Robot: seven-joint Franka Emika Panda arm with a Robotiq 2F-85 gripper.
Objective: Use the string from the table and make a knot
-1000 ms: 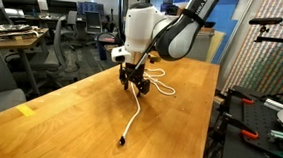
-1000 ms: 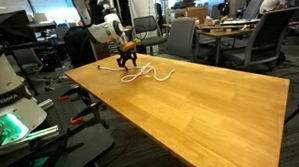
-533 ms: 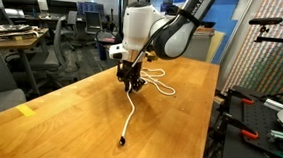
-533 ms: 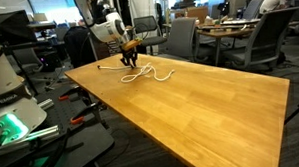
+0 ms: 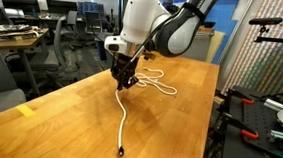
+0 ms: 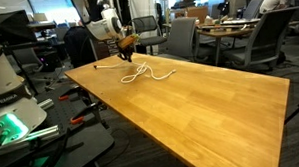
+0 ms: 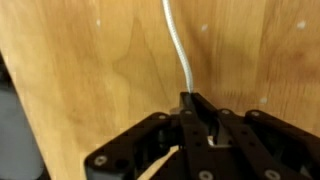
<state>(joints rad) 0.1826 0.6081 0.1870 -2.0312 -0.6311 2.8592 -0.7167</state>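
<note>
In an exterior view, the pincer (image 5: 126, 80) lifts the string (image 5: 119, 116), which trails along the worktop (image 5: 48, 123). In an exterior view, string loops (image 6: 149, 74) lie beside it. The wrist view shows the fingers (image 7: 190, 112) clamped on the string.

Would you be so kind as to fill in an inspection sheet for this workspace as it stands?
Surface: the table, light wood, with a yellow tape mark near one edge.
Job's things: the string, white, runs from the pincer to its dark tip; its loose loops lie flat on the wood. No knot is visible.
Clutter: nothing seen.
Grippers: the pincer is shut on the string, low over the table.
Cables: nothing seen on the table.
Surroundings: office chairs and desks beyond the table.
</note>
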